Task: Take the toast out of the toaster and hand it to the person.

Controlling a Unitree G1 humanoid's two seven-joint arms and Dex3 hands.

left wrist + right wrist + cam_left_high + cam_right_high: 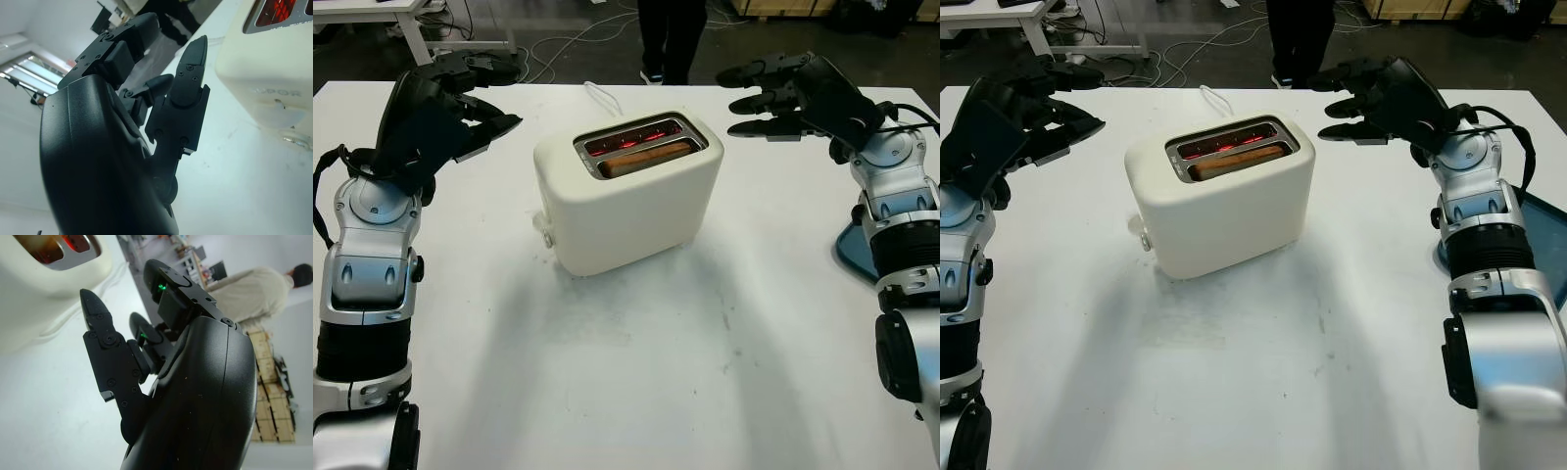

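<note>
The left hand (460, 93) hangs above the white tabletop (636, 362), off to the toaster's left, its fingers (188, 83) extended and uncurled, holding and touching nothing. The right hand (783, 93) is raised off the toaster's right side, fingers (105, 352) likewise stretched out and holding nothing. The cream toaster (631, 196) stands between both hands; a slice of toast (644, 157) sits in its nearer slot, while the farther slot glows red. A person (671, 34) stands beyond the tabletop's far edge
</note>
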